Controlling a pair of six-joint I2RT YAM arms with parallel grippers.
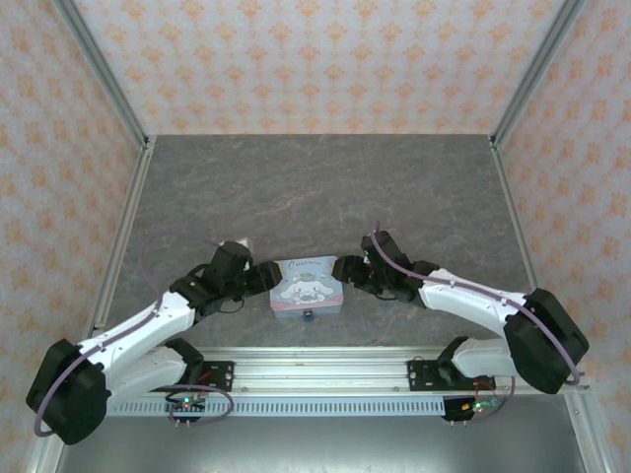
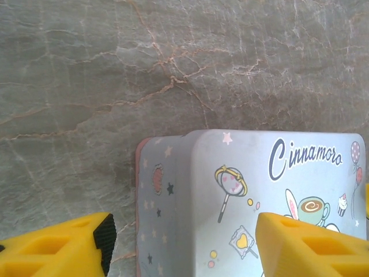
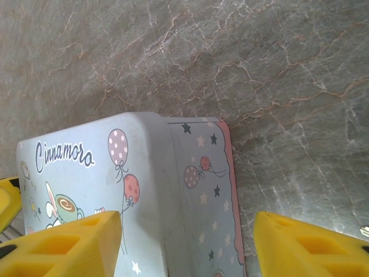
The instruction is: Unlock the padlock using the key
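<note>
Early step, likely bracing: left hand (image 1: 266, 279) and right hand (image 1: 341, 269) flank tin (image 1: 308, 283) at frame centre, both released, fingers spread clear of tin ends. Padlock (image 1: 309, 314) sits at tin's lower edge. Next: steady tin, then fine aim with key

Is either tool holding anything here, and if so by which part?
Nothing looks held. The left tool and right tool hang open over opposite ends of the tin, one finger over its lid, one outside its wall.
</note>
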